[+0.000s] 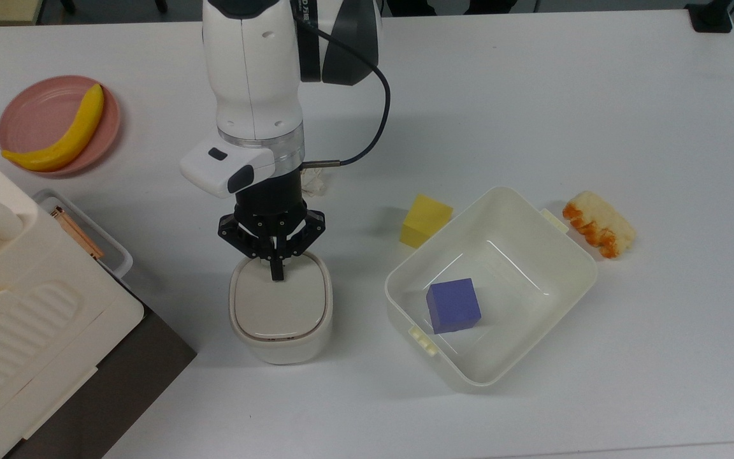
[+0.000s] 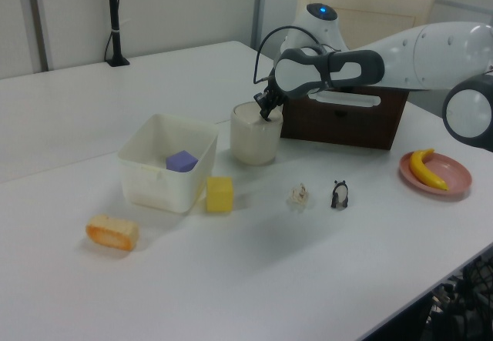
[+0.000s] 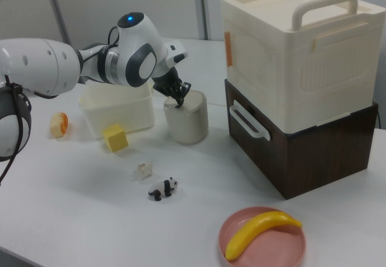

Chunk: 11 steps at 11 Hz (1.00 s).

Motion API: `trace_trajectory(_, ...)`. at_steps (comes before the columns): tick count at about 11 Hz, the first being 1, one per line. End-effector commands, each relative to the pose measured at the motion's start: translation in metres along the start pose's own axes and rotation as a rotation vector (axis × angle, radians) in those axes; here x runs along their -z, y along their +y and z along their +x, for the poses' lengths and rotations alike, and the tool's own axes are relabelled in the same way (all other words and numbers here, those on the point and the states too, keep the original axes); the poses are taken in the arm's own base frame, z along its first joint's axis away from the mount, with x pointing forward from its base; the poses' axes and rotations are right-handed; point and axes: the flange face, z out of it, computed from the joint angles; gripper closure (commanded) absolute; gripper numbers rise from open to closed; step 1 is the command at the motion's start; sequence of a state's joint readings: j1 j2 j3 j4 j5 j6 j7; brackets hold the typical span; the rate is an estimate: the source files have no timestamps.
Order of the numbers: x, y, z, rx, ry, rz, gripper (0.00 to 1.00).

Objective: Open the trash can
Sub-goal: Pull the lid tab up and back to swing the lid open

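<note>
The gripper (image 1: 276, 275), fingers pressed together around nothing, is set tip-down on the trash can (image 1: 281, 307) lid's rim edge nearest the arm.

white table (image 1: 596, 95), pale wall panels (image 2: 177, 2)

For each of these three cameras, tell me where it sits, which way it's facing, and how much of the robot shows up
Top view: overhead, looking straight down on the table; forearm, wrist and gripper over the trash can.
Left view: low at the table's side, the tub nearer than the trash can; arm enters from the left view's right.
Right view: opposite side, banana plate nearest; arm enters from the right view's left.
Shared: left and right views both show the panda figurine.
</note>
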<state>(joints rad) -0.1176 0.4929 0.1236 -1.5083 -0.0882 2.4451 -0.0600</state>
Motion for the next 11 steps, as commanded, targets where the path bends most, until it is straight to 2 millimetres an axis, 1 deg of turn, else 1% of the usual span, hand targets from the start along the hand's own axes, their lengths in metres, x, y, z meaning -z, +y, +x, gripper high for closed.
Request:
trace_trajectory(1, 0.015, 0.005, 0.005, -0.016, 0.015, -0.011, 1.0)
trace_trajectory(2, 0.036, 0.005, 0.01, -0.045, 0.034, -0.015, 1.0)
trace_trajectory(3, 0.052, 0.004, 0.009, -0.06, 0.002, -0.018, 1.0)
trace_trajectory(5, 0.084, 0.002, 0.004, -0.059, -0.078, -0.022, 1.0)
trace_trajectory(6, 0.105, 0.001, 0.0, -0.064, -0.116, -0.02, 1.0)
trace_trajectory(8, 0.147, 0.0, -0.014, -0.065, -0.219, -0.019, 1.0)
trace_trajectory(11, 0.193, -0.005, -0.037, -0.054, -0.352, -0.03, 1.0)
